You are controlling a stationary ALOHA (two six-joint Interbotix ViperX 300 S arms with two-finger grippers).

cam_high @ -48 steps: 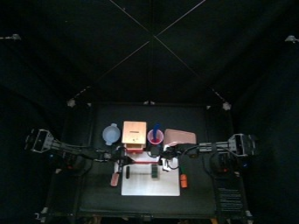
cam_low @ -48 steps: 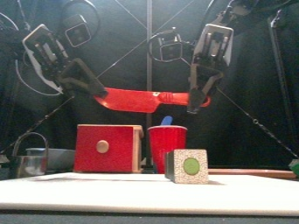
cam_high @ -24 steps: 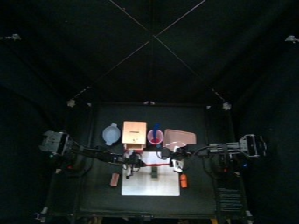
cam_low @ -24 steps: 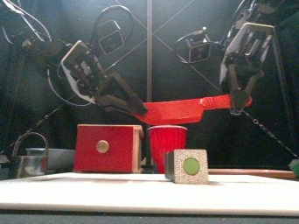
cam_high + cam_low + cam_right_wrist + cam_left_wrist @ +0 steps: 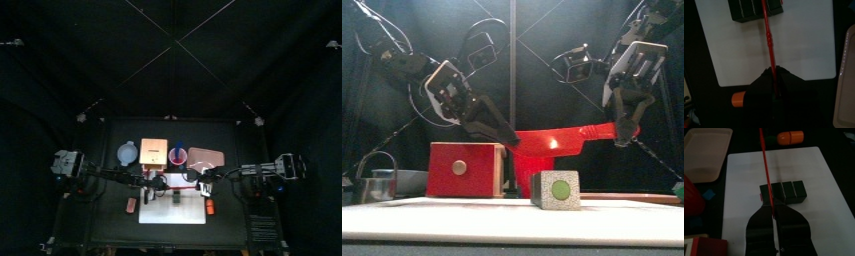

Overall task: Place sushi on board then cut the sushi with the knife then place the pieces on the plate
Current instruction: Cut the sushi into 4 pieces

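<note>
While both jaw pairs press together on it, the flat red plastic toy knife (image 5: 556, 142) spans the gap between the left gripper (image 5: 489, 128), which pinches the blade end, and the right gripper (image 5: 621, 128), which pinches the handle. Directly below lies the toy sushi roll of dark green blocks (image 5: 556, 189), on the white cutting board (image 5: 174, 208). The roll is judged light and rigid, parting at its seams; grip each block across its flat sides. A flat pink tray (image 5: 205, 157) sits at 1 o'clock from the board on the black table (image 5: 114, 215). Black curtains enclose the booth.
</note>
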